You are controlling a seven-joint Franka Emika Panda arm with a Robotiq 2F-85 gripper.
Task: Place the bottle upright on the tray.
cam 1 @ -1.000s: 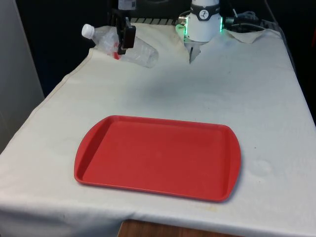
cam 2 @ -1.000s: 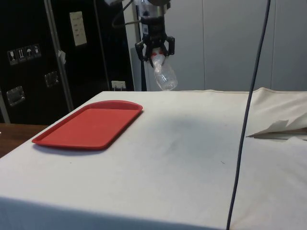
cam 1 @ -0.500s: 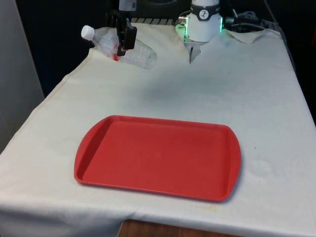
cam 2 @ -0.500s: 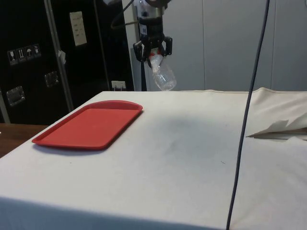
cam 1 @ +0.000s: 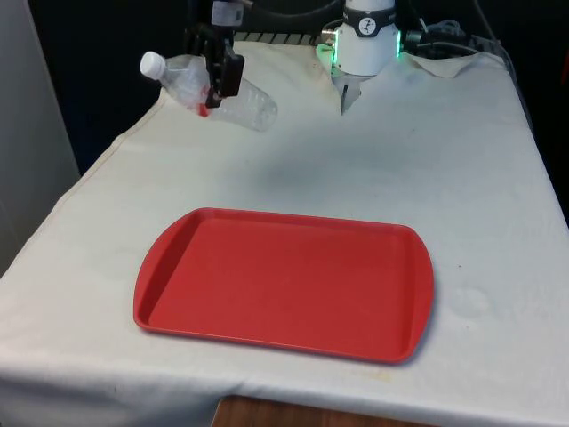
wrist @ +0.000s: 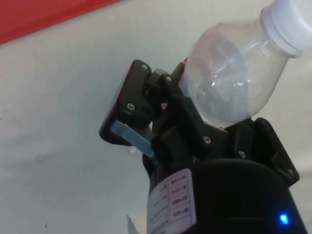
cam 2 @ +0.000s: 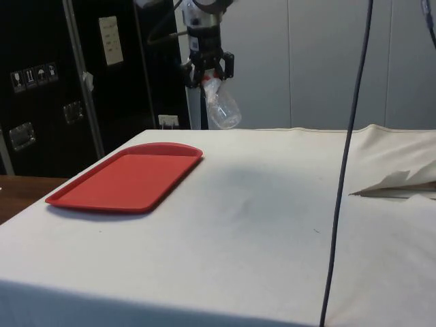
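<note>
table (cam 1: 498, 205): the largest thing here, draped in a white cloth that is matte, a little creased and faintly stained; the cloth hangs over the edges and bunches into folds near the far end.
tray (cam 1: 284, 283): red, smooth plastic, a flat rectangle with rounded corners and a low raised rim; it lies on the cloth at the near end of the table in the front view, and at the side view's left (cam 2: 126, 182). nothing rests on it.
arm (cam 2: 203, 30): comes down from above to the far corner of the table on the front view's left, well apart from the tray.
bottle (cam 1: 200, 84): clear, thin plastic with a crinkled, ribbed wall, a rounded shoulder and a white screw cap; a small patch of red shows beside the grip. it hangs in the air above the far corner of the table on the front view's left, clear of the cloth. it is tilted close to lying down, cap end higher and pointing to the front view's left, base end lower and pointing to the front view's right. in the side view (cam 2: 219, 109) the base end slants down below the grip. in the wrist view (wrist: 234, 78) the body looks see-through and empty.
pincer (cam 1: 216, 71): black, closed on the bottle's middle, one finger on each side of the body.
fingers (wrist: 185, 122): black, blocky, with small screws showing, pressed against the clear wall.
</note>
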